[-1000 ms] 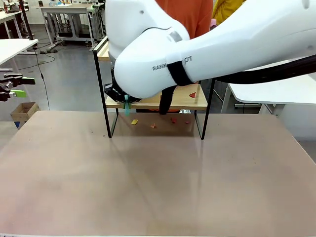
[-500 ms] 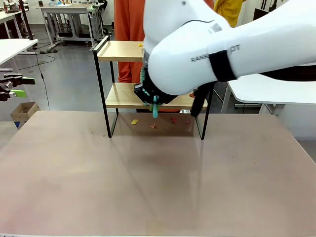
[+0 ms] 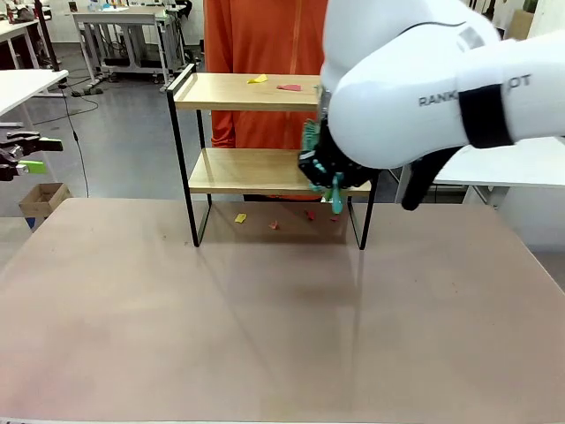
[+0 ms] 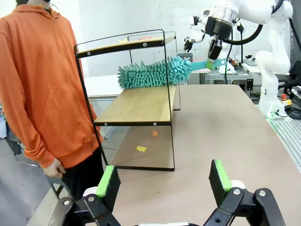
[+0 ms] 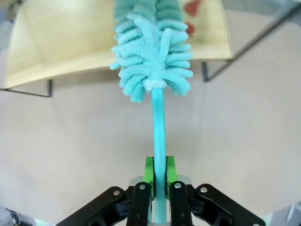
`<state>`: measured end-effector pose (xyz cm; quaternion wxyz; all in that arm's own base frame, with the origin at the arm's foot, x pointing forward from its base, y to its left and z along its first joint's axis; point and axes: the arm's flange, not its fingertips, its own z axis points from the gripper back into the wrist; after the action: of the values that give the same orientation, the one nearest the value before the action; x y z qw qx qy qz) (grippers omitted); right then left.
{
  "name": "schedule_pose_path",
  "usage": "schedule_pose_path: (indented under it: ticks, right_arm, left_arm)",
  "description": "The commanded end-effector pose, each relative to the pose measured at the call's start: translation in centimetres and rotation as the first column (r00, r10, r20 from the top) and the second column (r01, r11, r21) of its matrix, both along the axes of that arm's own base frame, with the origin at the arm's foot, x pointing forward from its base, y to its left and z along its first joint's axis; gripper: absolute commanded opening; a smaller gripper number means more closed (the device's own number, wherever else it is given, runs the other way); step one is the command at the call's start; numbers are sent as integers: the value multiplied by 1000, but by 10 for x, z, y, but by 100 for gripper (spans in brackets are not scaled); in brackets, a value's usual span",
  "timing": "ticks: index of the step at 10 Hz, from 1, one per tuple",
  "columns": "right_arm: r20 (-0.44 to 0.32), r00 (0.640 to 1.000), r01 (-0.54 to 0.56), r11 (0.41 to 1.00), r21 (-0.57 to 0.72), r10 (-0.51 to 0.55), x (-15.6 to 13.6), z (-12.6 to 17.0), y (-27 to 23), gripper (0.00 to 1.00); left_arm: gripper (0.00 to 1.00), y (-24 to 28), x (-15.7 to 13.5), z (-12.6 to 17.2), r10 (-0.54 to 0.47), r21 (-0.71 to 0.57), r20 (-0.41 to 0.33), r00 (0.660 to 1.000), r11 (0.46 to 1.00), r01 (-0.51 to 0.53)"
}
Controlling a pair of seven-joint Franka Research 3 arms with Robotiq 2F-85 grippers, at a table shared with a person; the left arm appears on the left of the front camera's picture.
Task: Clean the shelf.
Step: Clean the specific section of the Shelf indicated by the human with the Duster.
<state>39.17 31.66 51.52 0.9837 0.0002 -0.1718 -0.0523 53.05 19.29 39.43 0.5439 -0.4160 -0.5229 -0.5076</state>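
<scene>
Cleaning looks partway: right gripper point(image 5: 159, 165), clamped on the teal duster point(image 5: 151, 52), holds it over the shelf's point(image 3: 238, 170) lower board; scraps point(image 3: 289, 87) lie uncleared on top. Left gripper point(image 4: 164, 181) hangs spread, empty.

shelf point(image 3: 247, 170): wood boards, black metal frame | duster point(image 5: 150, 47): fluffy cloth

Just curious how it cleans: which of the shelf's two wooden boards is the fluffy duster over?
The lower board: the teal duster reaches in just above it, underneath the upper board, which carries a yellow scrap and a red scrap.
</scene>
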Motion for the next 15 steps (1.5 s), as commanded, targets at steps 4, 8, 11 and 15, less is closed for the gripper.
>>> schedule_pose_path:
  ticks: [4,8,11,15]
  right_arm:
    - [19,986,168,966,-195,-168,-20,12,-24,13]
    - [-18,993,113,984,-138,-117,-15,7,-29,13]
    - [33,997,76,990,-121,-72,-29,15,-24,13]
    - [67,992,-105,994,-38,107,-61,37,-14,13]
  left_arm:
    - [100,-1,-2,3,-6,-6,3,1000,1000,6]
    - [100,-1,-2,3,-6,-6,3,1000,1000,6]
    - [100,-1,-2,3,-6,-6,3,1000,1000,6]
    - [100,-1,-2,3,-6,-6,3,1000,1000,6]
